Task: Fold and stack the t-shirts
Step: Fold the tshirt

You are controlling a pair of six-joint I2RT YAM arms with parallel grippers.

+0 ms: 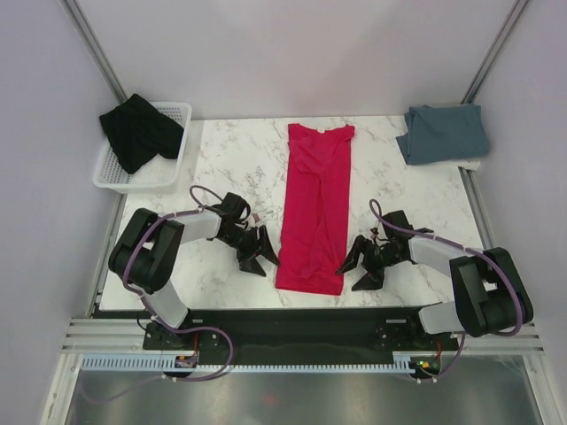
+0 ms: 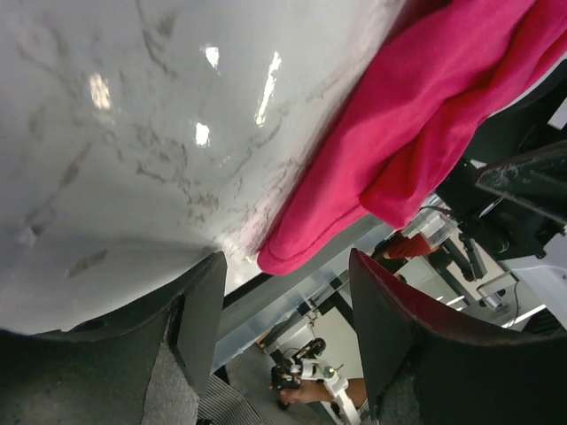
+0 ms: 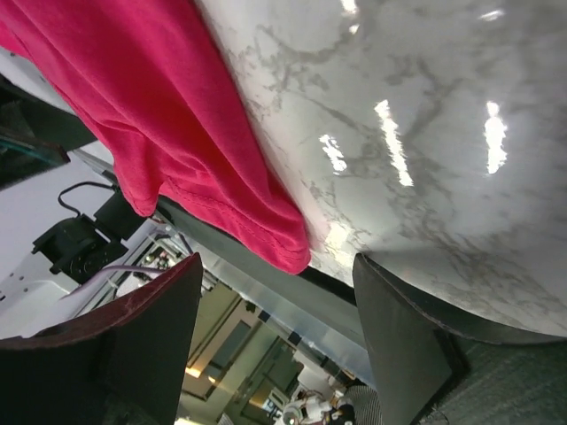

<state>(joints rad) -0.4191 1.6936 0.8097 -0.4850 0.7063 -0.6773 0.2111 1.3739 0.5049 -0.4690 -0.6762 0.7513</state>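
Note:
The crimson red t-shirt [image 1: 316, 204] lies folded into a long narrow strip down the middle of the marble table, collar far, hem near. My left gripper [image 1: 258, 257] is open and empty just left of the hem's near left corner [image 2: 292, 252]. My right gripper [image 1: 358, 268] is open and empty just right of the hem's near right corner [image 3: 283, 248]. The blue-grey t-shirt [image 1: 445, 133] lies folded at the far right corner. The black t-shirt [image 1: 138, 131] hangs bunched over the white wire basket [image 1: 168, 168] at the far left.
The table's near edge [image 1: 292, 310] runs just under the red hem, with the black base rail below it. Bare marble [image 1: 226, 159] lies on both sides of the red strip. Grey walls and metal posts close in the back.

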